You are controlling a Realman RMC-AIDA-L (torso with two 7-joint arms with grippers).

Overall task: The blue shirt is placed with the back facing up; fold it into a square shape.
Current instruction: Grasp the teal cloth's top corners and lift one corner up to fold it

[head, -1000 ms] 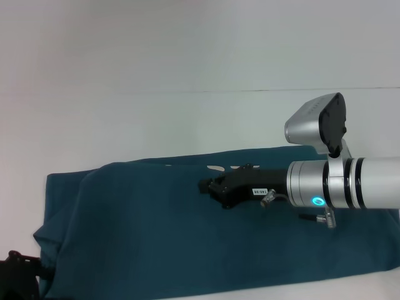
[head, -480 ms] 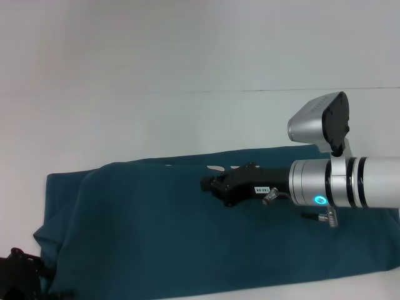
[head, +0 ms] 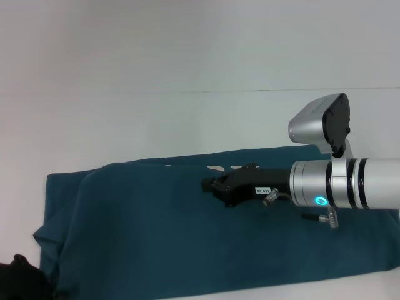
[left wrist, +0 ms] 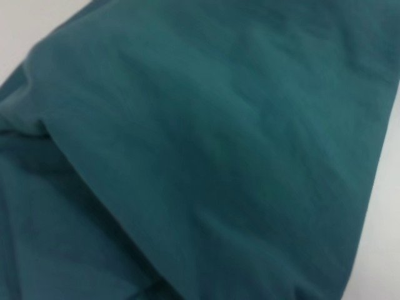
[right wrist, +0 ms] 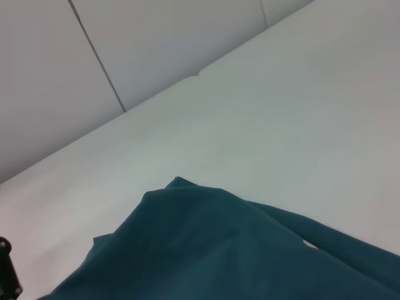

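1 blue shirt (head: pixel 162 231) – 2 grippers: right gripper (head: pixel 209 185), left gripper (head: pixel 19 278)

Dark teal-blue soft fabric shirt (right wrist: pixel 206 256) spread on a plain white table surface (right wrist: pixel 281 112), a rounded fold peaking toward the pale panelled wall (right wrist: pixel 125 44) beyond. Small white mark showing at a seam of the shirt. Black part of the left gripper (right wrist: pixel 7 272) just beside the shirt's edge.

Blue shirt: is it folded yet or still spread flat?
Partly folded. The blue shirt lies as a wide band, one layer lapped over another near its left end, white print peeking at the far edge. Not yet square.
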